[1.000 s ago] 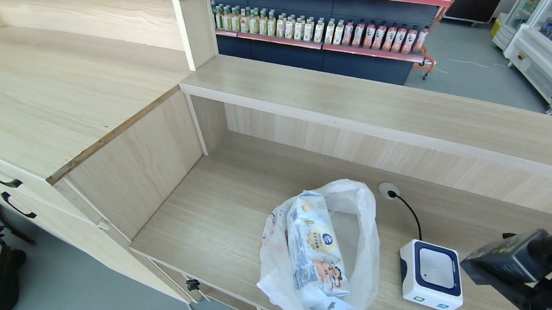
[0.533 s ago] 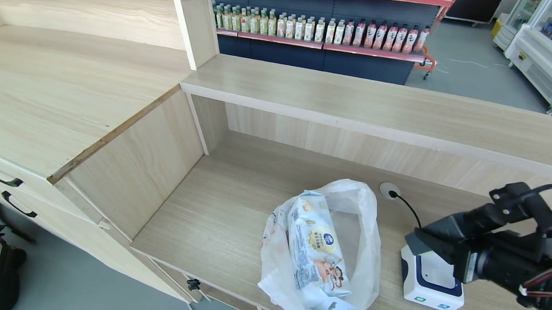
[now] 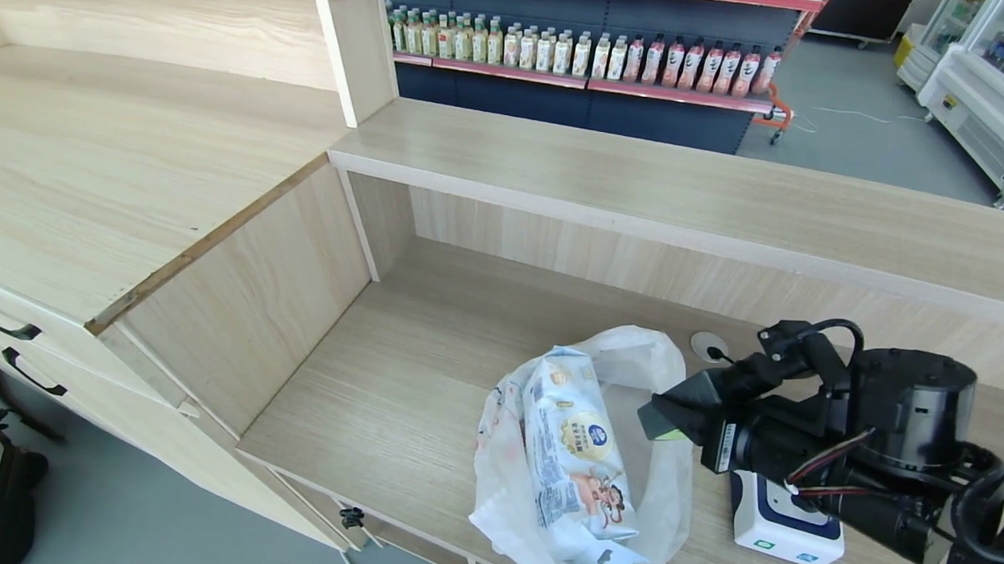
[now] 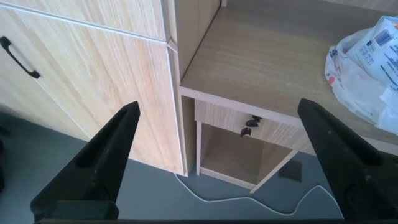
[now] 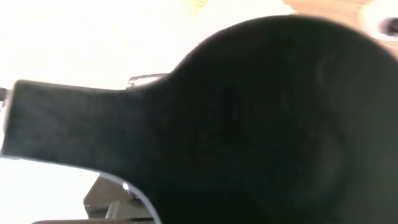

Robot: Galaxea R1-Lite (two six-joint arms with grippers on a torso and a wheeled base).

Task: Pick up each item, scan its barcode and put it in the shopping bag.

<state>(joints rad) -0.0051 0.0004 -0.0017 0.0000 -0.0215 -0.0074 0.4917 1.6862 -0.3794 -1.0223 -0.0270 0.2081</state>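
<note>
On the pale wood desk (image 3: 398, 395) of a shop checkout, near its front edge: white plastic shopping bag (image 3: 633, 357), mouth open, pale-blue pack of wipes (image 3: 575, 460) lying inside. Just beside the bag, on the right: white barcode scanner (image 3: 782, 525), partly hidden behind the right arm. Right pincer (image 3: 663, 417) poised over the bag's right side; open or closed, impossible to tell. Left pincer (image 4: 217, 106) low, off the desk's front edge, fingers spread wide with nothing between them, facing the wooden cabinet (image 4: 93, 74) and grey floor. Rows of bottled drinks (image 3: 577, 55) on shop shelves beyond the counter.
</note>
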